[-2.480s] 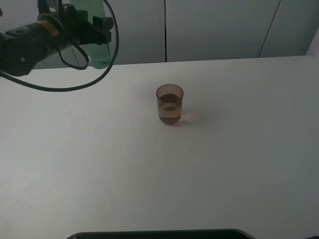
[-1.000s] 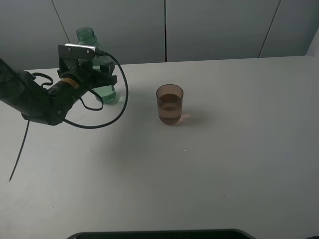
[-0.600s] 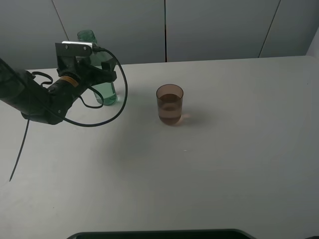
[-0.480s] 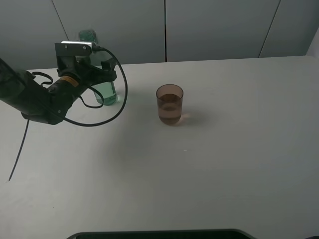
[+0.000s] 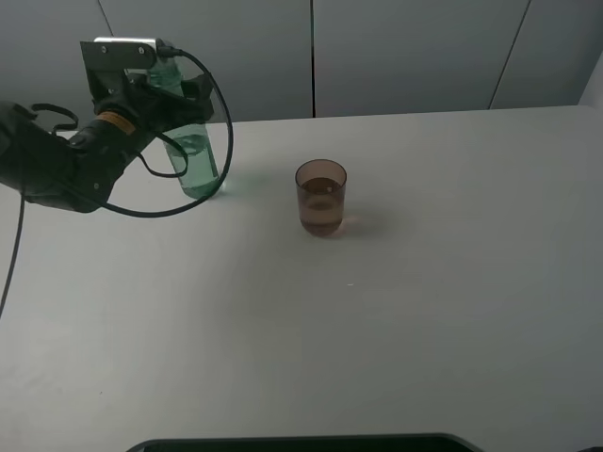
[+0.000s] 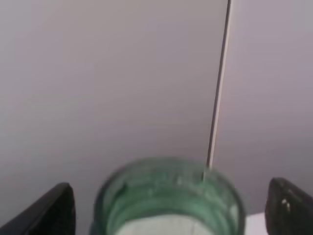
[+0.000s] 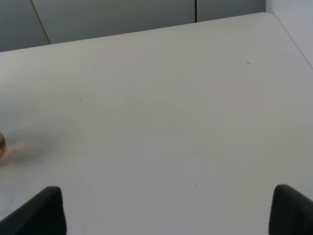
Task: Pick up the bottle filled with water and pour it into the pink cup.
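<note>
The green-tinted bottle (image 5: pixel 195 155) stands on the table (image 5: pixel 377 311) at the back left, capless and leaning a little to the left. My left gripper (image 5: pixel 181 102) is up at its neck. In the left wrist view the bottle's open mouth (image 6: pixel 168 193) lies between the two fingertips (image 6: pixel 51 210), which stand wide and clear of it, so the gripper (image 6: pixel 168 210) is open. The pink cup (image 5: pixel 321 197) stands upright right of the bottle, with liquid in it. My right gripper (image 7: pixel 168 215) is open and empty over bare table, out of the high view.
A grey panelled wall (image 5: pixel 405 52) runs behind the table's back edge. A dark object (image 5: pixel 301 443) lies along the front edge. The left arm's cable (image 5: pixel 221 141) loops in front of the bottle. A sliver of the cup (image 7: pixel 1 142) shows in the right wrist view.
The left arm brought the bottle down onto the table left of the cup. Since half a second ago the gripper has risen along the bottle to its neck, and the bottle leans about as before.
</note>
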Controlling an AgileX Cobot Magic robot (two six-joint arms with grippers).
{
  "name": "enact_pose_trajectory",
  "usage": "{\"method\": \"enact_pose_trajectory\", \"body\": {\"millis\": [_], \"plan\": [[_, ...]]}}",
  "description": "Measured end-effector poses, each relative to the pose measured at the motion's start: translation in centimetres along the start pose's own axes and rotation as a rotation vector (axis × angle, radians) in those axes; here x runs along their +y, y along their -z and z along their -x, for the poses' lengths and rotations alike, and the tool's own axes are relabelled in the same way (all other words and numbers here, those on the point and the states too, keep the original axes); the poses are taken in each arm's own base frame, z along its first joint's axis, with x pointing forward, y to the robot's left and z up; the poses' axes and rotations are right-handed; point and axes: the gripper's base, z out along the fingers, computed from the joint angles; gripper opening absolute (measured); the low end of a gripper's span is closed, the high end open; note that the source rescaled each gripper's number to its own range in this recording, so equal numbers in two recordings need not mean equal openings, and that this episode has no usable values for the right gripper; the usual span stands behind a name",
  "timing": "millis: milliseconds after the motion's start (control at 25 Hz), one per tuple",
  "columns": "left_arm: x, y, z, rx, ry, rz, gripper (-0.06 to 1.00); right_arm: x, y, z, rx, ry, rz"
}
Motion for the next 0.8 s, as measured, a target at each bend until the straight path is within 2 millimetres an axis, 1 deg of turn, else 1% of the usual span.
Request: {"method": "enact_pose_trajectory", "body": {"millis": [240,400,520,600,640,680,800], "plan": [[-0.4,0.9,5.3,-0.058,0.008,-0.011,0.98,0.0,0.0,0.0,0.000,0.000,0.000],[0.2,1.6,9.0,0.003,0.011,0.008,0.98,0.0,0.0,0.0,0.000,0.000,0.000],[1.9,1.9,11.7,0.088,0.019,0.059,0.98,0.0,0.0,0.0,0.000,0.000,0.000],[3.5,2.3,13.5,0.164,0.032,0.109,0.98,0.0,0.0,0.0,0.000,0.000,0.000],[4.2,2.5,14.1,0.221,0.041,0.133,0.98,0.0,0.0,0.0,0.000,0.000,0.000],[5.1,2.8,15.0,0.256,0.053,0.161,0.98,0.0,0.0,0.0,0.000,0.000,0.000],[7.3,3.9,16.8,0.443,0.087,0.231,0.98,0.0,0.0,0.0,0.000,0.000,0.000]]}}
